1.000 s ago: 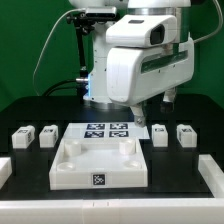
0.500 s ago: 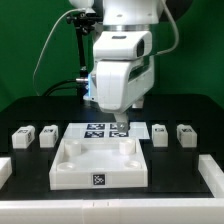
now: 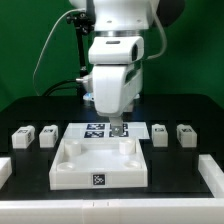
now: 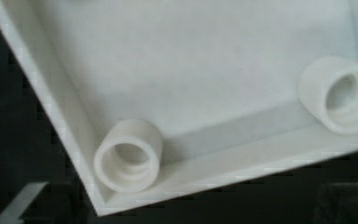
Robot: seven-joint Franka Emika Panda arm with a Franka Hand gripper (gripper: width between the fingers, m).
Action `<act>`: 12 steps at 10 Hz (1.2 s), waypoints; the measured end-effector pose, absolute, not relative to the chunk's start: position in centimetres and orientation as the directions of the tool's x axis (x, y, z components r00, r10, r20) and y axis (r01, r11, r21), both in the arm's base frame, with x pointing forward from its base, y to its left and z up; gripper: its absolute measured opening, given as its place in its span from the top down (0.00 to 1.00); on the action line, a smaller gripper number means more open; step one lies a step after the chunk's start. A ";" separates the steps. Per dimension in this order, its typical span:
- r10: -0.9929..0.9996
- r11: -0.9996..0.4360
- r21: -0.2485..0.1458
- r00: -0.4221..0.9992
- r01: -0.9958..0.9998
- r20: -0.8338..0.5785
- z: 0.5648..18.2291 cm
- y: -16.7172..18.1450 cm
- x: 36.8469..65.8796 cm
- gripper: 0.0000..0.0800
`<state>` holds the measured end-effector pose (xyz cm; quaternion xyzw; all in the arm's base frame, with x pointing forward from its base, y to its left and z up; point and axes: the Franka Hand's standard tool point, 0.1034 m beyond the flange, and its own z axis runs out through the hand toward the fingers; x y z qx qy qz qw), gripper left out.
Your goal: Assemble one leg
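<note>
Four small white legs lie on the black table, two at the exterior view's left (image 3: 22, 138) (image 3: 47, 134) and two at its right (image 3: 160, 132) (image 3: 185, 133). The large white square tray-like piece (image 3: 75, 165) with round corner sockets lies in the middle. My gripper (image 3: 119, 129) hangs low over its back edge, by the back right socket. In the wrist view the tray piece (image 4: 194, 80) fills the picture with two sockets (image 4: 126, 160) (image 4: 345, 92). My gripper (image 4: 185, 208) shows only as faint dark fingers at the two sides, wide apart, with nothing between them.
The marker board (image 3: 98, 129) lies just behind the tray piece, partly under my gripper. White rails sit at the front left (image 3: 4, 170) and front right (image 3: 212, 178) of the table. A green wall and cables stand behind the arm.
The arm has swung toward the exterior view's left, from above the right-hand legs to over the tray piece's back edge, and the gripper has come lower.
</note>
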<state>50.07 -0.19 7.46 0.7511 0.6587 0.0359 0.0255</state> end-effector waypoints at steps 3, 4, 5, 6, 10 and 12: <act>0.999 0.050 0.086 -0.050 0.995 -0.002 5.7 -2.1 45.3 0.19; 0.999 0.044 0.074 -0.044 0.996 -0.001 5.2 -2.7 44.5 0.19; 0.999 0.033 0.065 -0.033 0.997 0.000 5.0 -2.9 44.2 0.19; 0.999 0.034 0.067 -0.034 0.997 0.000 5.0 -2.8 44.3 0.19; 0.999 0.030 0.033 -0.030 0.999 0.015 2.5 -2.9 43.3 0.19; 0.999 0.026 0.019 -0.027 0.999 0.021 1.4 -2.7 42.6 0.19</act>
